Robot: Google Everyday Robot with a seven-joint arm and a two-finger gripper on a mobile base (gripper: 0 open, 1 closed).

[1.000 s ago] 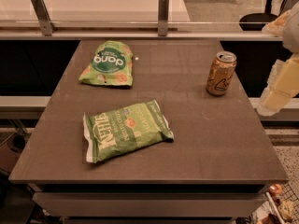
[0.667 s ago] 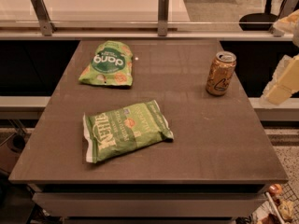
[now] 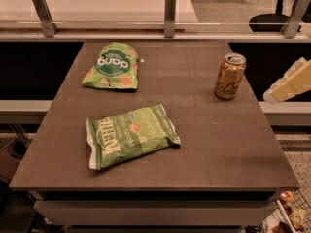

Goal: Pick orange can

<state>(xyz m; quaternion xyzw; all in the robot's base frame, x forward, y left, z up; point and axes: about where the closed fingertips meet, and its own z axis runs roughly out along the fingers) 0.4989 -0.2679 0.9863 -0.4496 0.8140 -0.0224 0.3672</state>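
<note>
The orange can [image 3: 230, 76] stands upright near the right edge of the dark table [image 3: 204, 144], silver top and pull tab up, dark script on its side. My gripper [image 3: 290, 83] shows as a pale cream shape at the right edge of the camera view, off the table's right side and a little to the right of the can, apart from it. Nothing is in it.
Two green snack bags lie on the table: one at the back left [image 3: 112, 67], a larger one at the front middle [image 3: 130, 135]. A glass rail with metal posts [image 3: 169, 14] runs along the table's far edge. An office chair [image 3: 275, 13] stands at the back right.
My gripper has shifted a little and turned, still at the right edge of the view. The can and both bags have not moved.
</note>
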